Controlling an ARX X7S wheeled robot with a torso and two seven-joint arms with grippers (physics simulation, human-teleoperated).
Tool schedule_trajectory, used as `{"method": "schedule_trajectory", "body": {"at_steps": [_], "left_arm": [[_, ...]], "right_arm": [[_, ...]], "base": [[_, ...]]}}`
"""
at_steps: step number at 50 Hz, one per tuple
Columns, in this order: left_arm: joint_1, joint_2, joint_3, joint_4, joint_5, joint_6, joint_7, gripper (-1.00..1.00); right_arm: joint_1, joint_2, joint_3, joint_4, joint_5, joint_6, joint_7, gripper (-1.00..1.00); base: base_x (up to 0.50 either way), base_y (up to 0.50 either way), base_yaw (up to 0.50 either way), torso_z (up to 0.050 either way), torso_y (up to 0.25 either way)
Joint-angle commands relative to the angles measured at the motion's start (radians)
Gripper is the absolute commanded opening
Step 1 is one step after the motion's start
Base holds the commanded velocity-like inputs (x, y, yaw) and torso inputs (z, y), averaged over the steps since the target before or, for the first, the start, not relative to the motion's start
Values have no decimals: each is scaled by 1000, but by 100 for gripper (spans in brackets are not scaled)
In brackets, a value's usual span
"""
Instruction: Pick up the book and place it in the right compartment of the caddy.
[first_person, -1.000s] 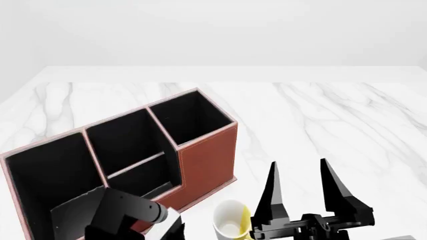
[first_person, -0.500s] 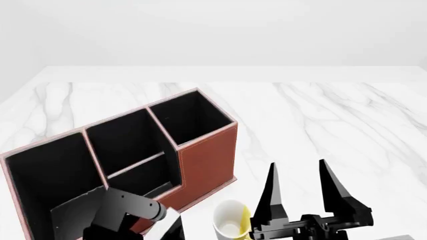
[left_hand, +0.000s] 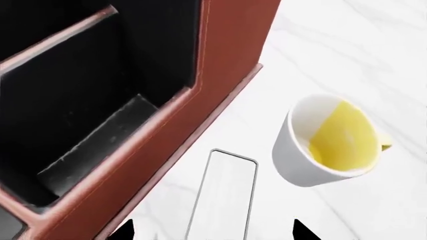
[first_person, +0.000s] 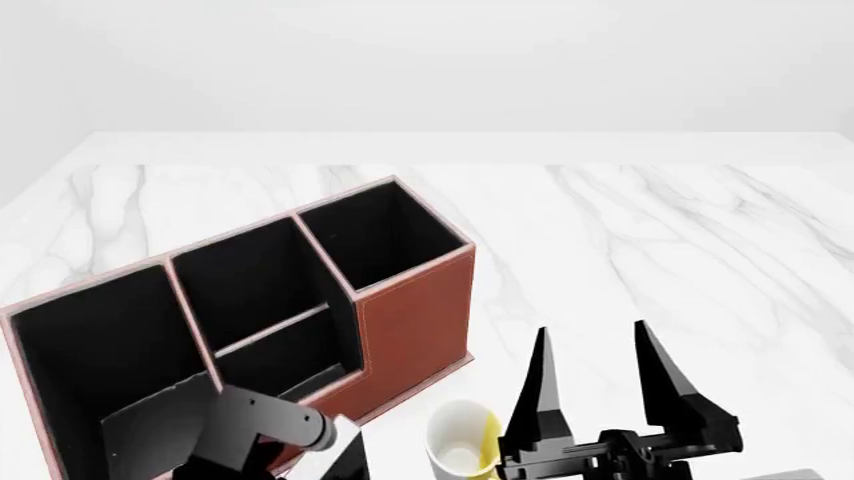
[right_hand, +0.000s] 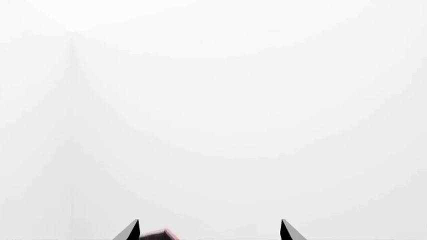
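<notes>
The book (left_hand: 223, 197) stands on edge on the surface (first_person: 627, 230), just beside the caddy (first_person: 414, 310) and near the mug (left_hand: 330, 142). The left hand (left_hand: 212, 231) is spread wide, its tips straddling the book, nothing gripped. As I judge it, closing off-centre could tip the thin book against the caddy's wall, or a finger could nudge the mug. The right compartment (first_person: 380, 235) lies at the caddy's far end, its tall wall to be cleared. The right hand (first_person: 594, 365), near the mug, stands released and empty.

White marble tabletop (first_person: 694, 240) with grey veining (far edge straight); plain pale wall (first_person: 427, 60) behind; even, soft light.
</notes>
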Motion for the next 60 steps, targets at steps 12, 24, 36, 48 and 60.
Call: {"method": "schedule_trajectory", "body": {"at_steps": [12,24,36,48,60], "left_arm": [[44,17,11,-21,124,46,97,100],[44,0,55,-2,186,37,112,-100],[8,-22,71,-2,223,43,147,-100],[-137,-124,17,215,-33,47,48,-100],[-455,-174,-185,382,-759,16,-432,-100]], "right_arm": [[4,-10,12,13,-19,-5,-11,100],[5,-6,8,17,-21,-7,-5,100],[7,-5,4,26,-23,-15,0,100],[8,-1,0,27,-20,-15,5,100],[4,1,-11,30,-29,-24,7,100]], "base": [[0,0,0,0,0],[0,0,0,0,0],[0,0,0,0,0],[0,0,0,0,0],[0,0,0,0,1]]}}
